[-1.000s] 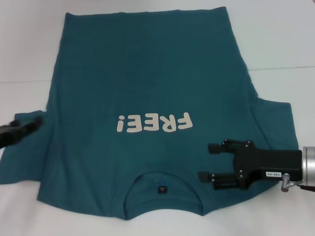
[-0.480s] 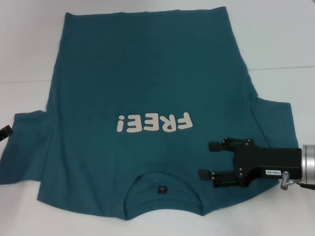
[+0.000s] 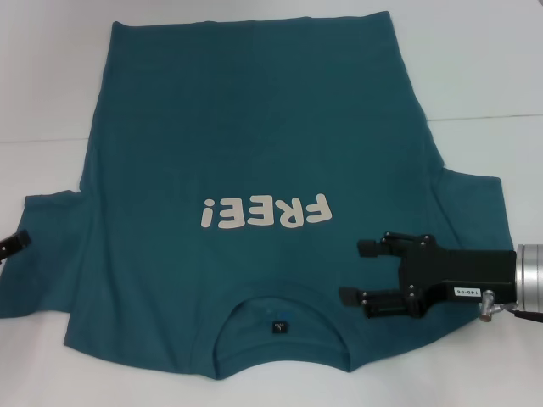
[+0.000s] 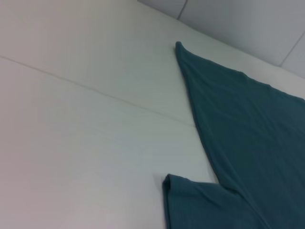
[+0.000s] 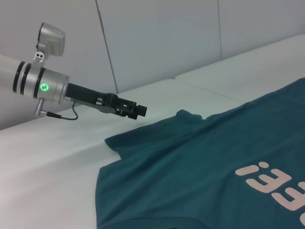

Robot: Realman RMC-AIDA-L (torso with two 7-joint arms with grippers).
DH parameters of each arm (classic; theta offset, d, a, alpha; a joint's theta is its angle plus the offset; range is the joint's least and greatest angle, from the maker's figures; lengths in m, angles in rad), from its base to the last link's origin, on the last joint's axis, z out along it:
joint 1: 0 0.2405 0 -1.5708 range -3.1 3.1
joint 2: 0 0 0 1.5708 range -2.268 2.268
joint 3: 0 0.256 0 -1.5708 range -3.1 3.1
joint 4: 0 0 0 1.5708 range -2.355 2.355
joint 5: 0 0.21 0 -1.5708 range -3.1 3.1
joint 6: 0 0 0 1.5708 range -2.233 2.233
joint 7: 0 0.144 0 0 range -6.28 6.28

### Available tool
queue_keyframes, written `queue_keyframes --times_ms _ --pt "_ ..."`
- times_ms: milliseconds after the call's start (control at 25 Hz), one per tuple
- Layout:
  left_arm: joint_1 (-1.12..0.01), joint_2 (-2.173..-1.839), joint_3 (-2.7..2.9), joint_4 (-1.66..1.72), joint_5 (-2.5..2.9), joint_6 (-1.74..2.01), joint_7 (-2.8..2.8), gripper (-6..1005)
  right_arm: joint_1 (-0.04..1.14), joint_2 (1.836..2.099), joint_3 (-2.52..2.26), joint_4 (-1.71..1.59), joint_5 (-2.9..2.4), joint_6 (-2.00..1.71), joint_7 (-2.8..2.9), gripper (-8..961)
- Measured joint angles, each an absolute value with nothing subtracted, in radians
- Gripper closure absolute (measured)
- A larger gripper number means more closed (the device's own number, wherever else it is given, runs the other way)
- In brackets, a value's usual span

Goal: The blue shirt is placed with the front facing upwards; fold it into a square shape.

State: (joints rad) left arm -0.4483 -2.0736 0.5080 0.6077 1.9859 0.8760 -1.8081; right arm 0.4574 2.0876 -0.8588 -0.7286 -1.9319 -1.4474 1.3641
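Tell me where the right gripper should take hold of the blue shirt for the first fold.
Probably the right sleeve's outer hem, approached from the shirt's right side. The blue shirt lies flat, print up, with that sleeve spread out, a free edge to pinch. The right gripper, open, hovers over the shoulder beside the collar; the left gripper sits off the left sleeve.

White matte tabletop, faint seam line running across it. Large dark teal-blue short-sleeved cotton T-shirt lies flat on it, front up, cream "FREE!" print showing, round collar toward the near edge.
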Motion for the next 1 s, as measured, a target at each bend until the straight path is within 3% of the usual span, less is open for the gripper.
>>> queue_keyframes --times_ms 800,1000 --pt "-0.454 -2.072 0.566 0.606 2.019 0.89 -1.816 175 0.458 2.086 -0.862 -0.729 -1.933 -1.437 1.367 25" --pt "-0.453 -2.065 0.566 0.614 2.019 0.933 -1.815 288 0.456 2.086 -0.862 -0.728 -1.933 -1.436 1.367 25"
